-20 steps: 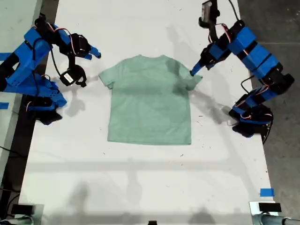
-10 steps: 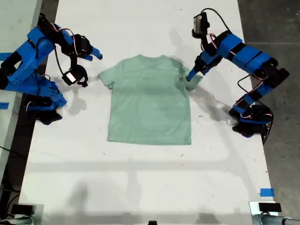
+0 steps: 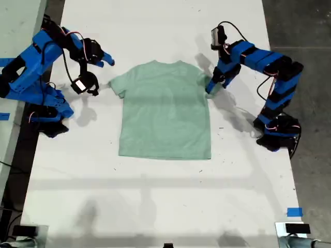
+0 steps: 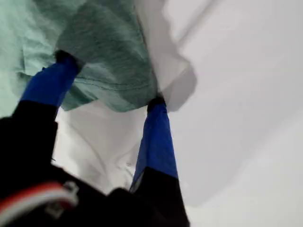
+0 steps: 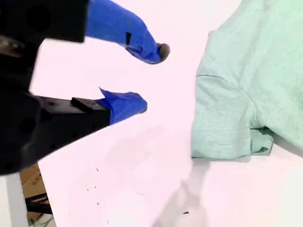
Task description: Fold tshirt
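Because soft and limp, grip tshirt [image 3: 164, 111] at sleeve hem. First gripper [image 4: 111, 78]: parted, straddling lifted sleeve. Second gripper [image 5: 149, 78]: apart, empty, beside opposite sleeve.

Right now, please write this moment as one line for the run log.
tshirt: flat on table | my first gripper: open, jaws astride sleeve | my second gripper: open, off shirt | fold: not started
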Action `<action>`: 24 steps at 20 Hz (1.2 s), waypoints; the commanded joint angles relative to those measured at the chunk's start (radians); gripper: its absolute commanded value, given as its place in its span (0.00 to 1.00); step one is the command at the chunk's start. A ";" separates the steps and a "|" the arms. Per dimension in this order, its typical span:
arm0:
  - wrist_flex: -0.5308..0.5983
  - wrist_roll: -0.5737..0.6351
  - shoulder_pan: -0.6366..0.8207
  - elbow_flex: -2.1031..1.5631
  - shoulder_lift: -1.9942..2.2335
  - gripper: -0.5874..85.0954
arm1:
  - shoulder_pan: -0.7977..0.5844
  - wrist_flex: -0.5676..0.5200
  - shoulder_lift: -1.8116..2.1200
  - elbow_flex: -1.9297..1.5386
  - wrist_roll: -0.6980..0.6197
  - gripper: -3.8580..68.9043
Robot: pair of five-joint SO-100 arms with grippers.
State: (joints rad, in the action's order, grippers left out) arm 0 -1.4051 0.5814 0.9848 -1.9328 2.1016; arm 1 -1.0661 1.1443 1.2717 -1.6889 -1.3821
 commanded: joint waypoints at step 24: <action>0.035 -0.003 -0.040 -0.023 0.011 0.18 | 0.541 0.298 -0.264 0.899 0.348 0.05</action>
State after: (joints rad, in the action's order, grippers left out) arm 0 -1.3898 0.5814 0.9649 -1.9635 2.0985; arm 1 -0.5476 1.5048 1.0416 -0.8652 -1.0584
